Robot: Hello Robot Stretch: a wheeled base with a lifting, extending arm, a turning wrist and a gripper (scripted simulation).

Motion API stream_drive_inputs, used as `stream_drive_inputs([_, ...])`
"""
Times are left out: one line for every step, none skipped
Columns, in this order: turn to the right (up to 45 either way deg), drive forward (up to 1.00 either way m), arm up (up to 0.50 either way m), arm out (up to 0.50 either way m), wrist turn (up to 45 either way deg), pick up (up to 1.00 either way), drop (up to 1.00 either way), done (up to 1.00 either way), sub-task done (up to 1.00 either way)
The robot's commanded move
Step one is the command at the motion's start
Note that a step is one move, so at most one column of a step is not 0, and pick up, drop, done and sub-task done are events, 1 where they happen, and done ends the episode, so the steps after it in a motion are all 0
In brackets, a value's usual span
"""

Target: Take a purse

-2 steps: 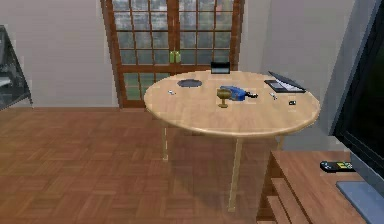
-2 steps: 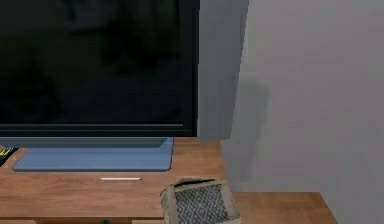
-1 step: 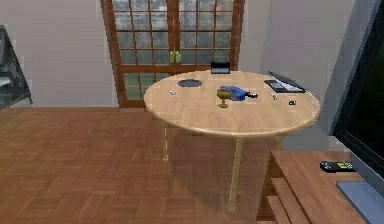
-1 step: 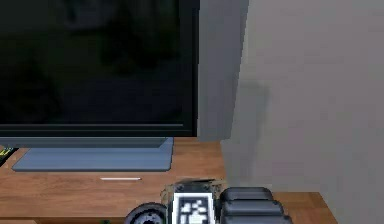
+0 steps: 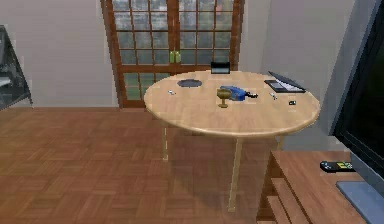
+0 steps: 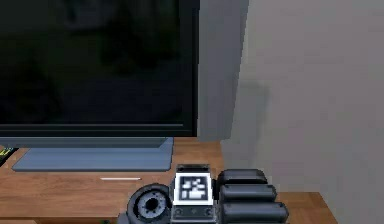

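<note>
A living room in a home. A round, light wooden table (image 5: 200, 115) carrying small household items stands on a reddish-brown wooden plank floor (image 5: 70, 165), in front of brown-framed double doors with many small glass panes (image 5: 172, 45). The walls (image 5: 60, 50) are plain grey. A large black flat-screen television (image 6: 95, 65) sits on a low brown wooden cabinet (image 6: 60, 185), where a dark remote control (image 5: 336, 166) also lies.

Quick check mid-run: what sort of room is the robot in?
Probably a living-dining room in a house: a round wooden table stands on a wood floor, glazed wooden double doors are behind it, and a large flat-screen television sits on a low wooden stand.
</note>
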Motion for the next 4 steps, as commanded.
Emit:
stream_drive_inputs([0.0, 0.0, 0.0, 0.0, 45.0, 0.0, 0.0, 0.0, 0.0])
stream_drive_inputs([0.0, 0.0, 0.0, 0.0, 45.0, 0.0, 0.0, 0.0, 0.0])
stream_drive_inputs([0.0, 0.0, 0.0, 0.0, 45.0, 0.0, 0.0, 0.0, 0.0])
stream_drive_inputs([0.0, 0.0, 0.0, 0.0, 33.0, 0.0, 0.0, 0.0, 0.0])
